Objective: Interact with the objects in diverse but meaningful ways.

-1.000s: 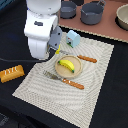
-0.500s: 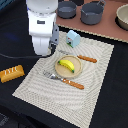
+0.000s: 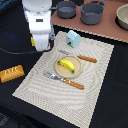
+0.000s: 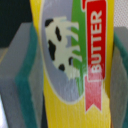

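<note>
In the wrist view my gripper is shut on a flat yellow box with a cow picture and a red "BUTTER" label. Its grey fingers with teal pads press both sides of the box. In the exterior view the white arm hangs over the mat's far left corner and hides the gripper; only a yellow edge of the box shows. A yellow banana lies on a round tan plate. A pale blue carton stands beside the arm. An orange-brown bread loaf lies off the mat at the exterior view's left.
A beige striped mat carries a fork and a knife, both with orange handles, either side of the plate. Dark grey pots and a pan stand on the brown surface at the back.
The arm has shifted a little toward the back of the exterior view, with the box still held. Nothing else has moved.
</note>
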